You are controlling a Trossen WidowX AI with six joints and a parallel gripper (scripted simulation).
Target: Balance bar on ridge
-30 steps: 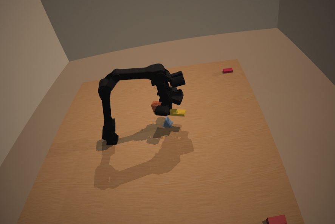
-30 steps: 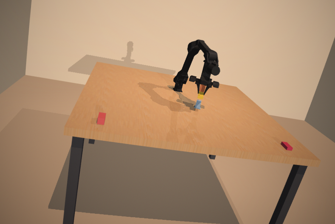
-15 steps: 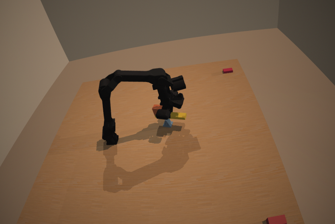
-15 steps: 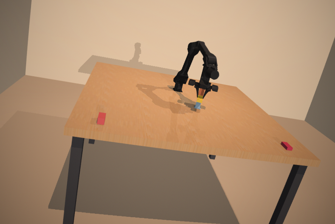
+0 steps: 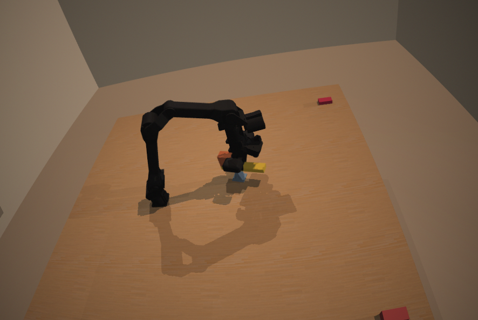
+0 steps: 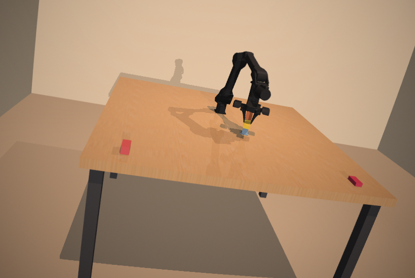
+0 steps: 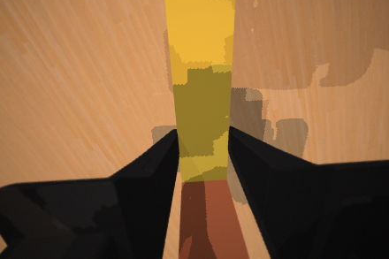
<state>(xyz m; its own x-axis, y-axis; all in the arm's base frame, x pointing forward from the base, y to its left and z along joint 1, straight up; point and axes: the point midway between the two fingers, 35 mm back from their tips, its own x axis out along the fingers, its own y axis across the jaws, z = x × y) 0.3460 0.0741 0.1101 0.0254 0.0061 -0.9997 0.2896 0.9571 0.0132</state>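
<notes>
My gripper (image 5: pixel 240 165) (image 6: pixel 248 122) (image 7: pixel 202 133) points down and is shut on the yellow bar (image 5: pixel 257 167) (image 6: pixel 246 126) (image 7: pixel 201 34). The bar has an orange-red block (image 5: pixel 223 155) (image 6: pixel 248 115) (image 7: pixel 221 220) at its end nearer the arm's base. It looks about level and is off the table. The small blue ridge (image 5: pixel 239 177) (image 6: pixel 244 132) stands on the table right under the bar, beneath the fingers. Its top is at or very near the bar's underside; I cannot tell whether they touch. The ridge is hidden in the wrist view.
A crimson block (image 5: pixel 325 100) (image 6: pixel 355 181) and a larger light-red block (image 5: pixel 395 313) (image 6: pixel 125 147) lie near two corners of the wooden table (image 5: pixel 319 216) (image 6: pixel 166 156), far from the arm. Shadows of the arm fall around the ridge.
</notes>
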